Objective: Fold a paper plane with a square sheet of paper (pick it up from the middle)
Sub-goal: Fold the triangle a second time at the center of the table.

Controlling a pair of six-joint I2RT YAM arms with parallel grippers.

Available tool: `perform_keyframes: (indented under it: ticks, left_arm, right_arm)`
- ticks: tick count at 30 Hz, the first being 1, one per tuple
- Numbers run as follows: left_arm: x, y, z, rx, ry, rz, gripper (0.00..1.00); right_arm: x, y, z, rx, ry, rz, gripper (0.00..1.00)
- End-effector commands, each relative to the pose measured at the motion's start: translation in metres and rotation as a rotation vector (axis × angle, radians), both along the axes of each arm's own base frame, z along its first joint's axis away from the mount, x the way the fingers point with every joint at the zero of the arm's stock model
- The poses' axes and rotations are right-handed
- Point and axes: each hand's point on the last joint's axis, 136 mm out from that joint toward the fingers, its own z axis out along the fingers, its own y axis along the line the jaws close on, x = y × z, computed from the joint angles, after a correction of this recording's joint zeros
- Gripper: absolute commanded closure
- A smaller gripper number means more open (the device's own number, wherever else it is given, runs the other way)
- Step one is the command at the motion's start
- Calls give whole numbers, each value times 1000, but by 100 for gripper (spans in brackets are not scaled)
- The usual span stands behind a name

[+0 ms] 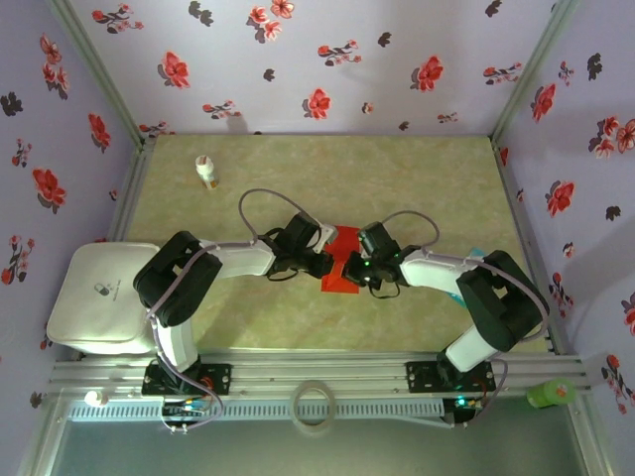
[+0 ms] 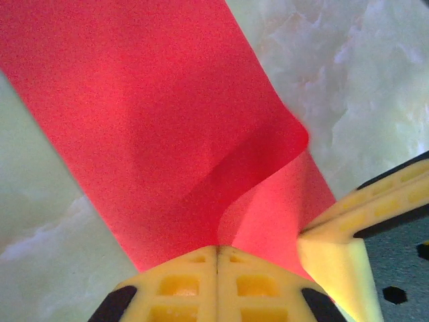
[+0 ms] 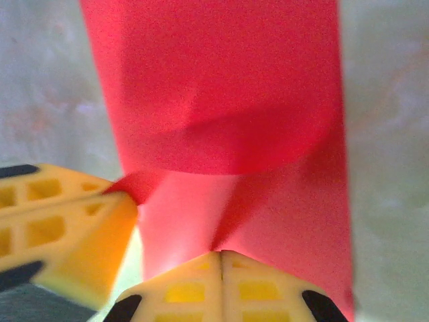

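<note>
The square sheet of paper [image 1: 343, 266] is bright red and sits mid-table between my two grippers, bowed upward. In the left wrist view the red paper [image 2: 154, 127] curls into a loop and its edge runs into the closed yellow fingertips of my left gripper [image 2: 216, 249], which is shut on it. In the right wrist view the paper [image 3: 228, 107] arches the same way and meets the tips of my right gripper [image 3: 220, 253], also shut on it. Each wrist view shows the other gripper's yellow fingers [image 2: 348, 235] [image 3: 74, 228] pinching the sheet close by.
A small white bottle with an orange band [image 1: 206, 172] stands at the back left. A white box [image 1: 99, 297] lies at the left edge, a green object [image 1: 551, 394] beyond the front right rail. Flowered walls enclose the marbled table [image 1: 417, 188].
</note>
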Motion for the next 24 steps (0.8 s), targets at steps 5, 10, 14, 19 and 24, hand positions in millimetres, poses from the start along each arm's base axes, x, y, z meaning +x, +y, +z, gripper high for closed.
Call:
perform_keyframes:
  ticks: [5, 10, 14, 19, 24]
  left_arm:
    - [9, -3, 11, -18, -19, 5, 100]
    - [8, -3, 15, -21, -24, 4, 100]
    - [9, -3, 19, -26, -25, 4, 100]
    - [7, -8, 22, -54, -7, 3, 100]
    - [5, -10, 16, -65, 19, 7, 100]
  right_arm:
    - [-9, -4, -3, -14, 17, 0, 96]
    - [-18, -14, -15, -88, 49, 50, 98]
    - [-45, -38, -35, -245, 134, 180, 100]
    - [-51, -41, -29, -248, 127, 285, 100]
    - [-43, -47, -29, -257, 125, 285, 98]
